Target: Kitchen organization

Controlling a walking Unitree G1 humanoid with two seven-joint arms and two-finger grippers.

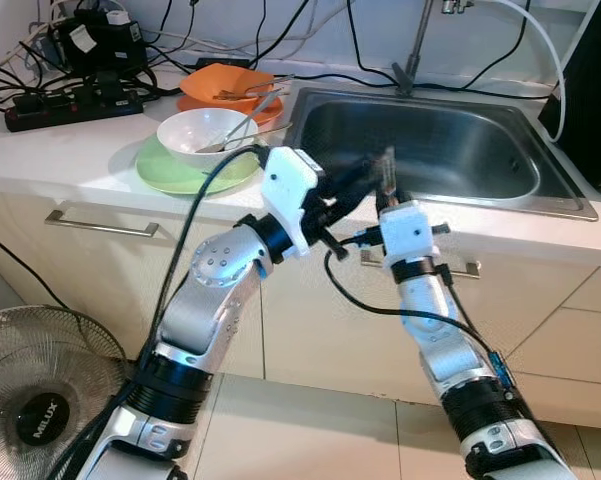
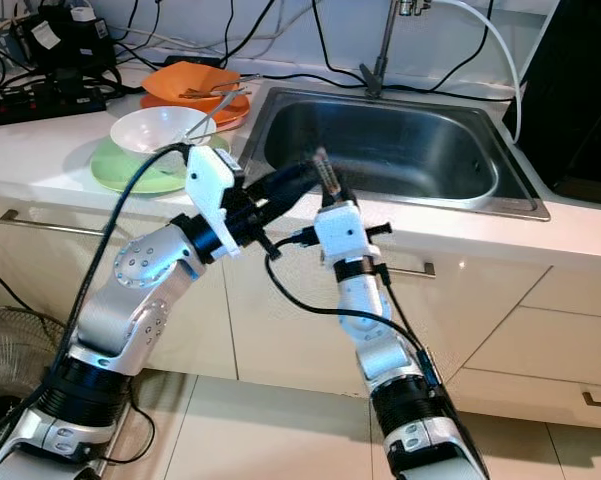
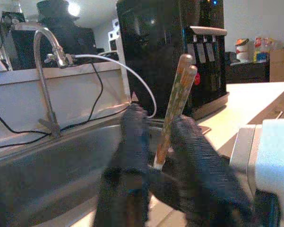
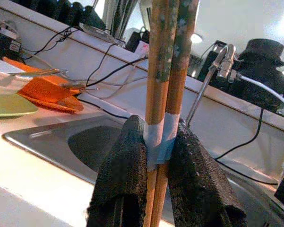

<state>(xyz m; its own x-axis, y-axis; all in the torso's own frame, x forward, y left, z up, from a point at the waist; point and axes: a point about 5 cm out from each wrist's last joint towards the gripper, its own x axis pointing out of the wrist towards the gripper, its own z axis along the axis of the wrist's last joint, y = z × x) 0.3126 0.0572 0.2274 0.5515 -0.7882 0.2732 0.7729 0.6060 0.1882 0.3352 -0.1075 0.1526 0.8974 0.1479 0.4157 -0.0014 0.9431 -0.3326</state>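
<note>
A blue band on each of 2 chopsticks (image 4: pixel 163 85) is seen in the right wrist view, where the right gripper (image 4: pixel 159 156) is clamped on them. They are held upright at the sink (image 1: pixel 450 150) front edge. The left gripper (image 3: pixel 153 156) is raised beside them, fingers parted around the sticks.

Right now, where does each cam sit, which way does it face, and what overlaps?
Left and right eye: head, looking down at the sink and counter; both arms show.
Left wrist: along the left gripper toward the faucet, its fingers beside the chopsticks.
Right wrist: along the right gripper, clamped on the blue-banded chopsticks, faucet behind.
Shared: chopsticks, sink, faucet.
</note>
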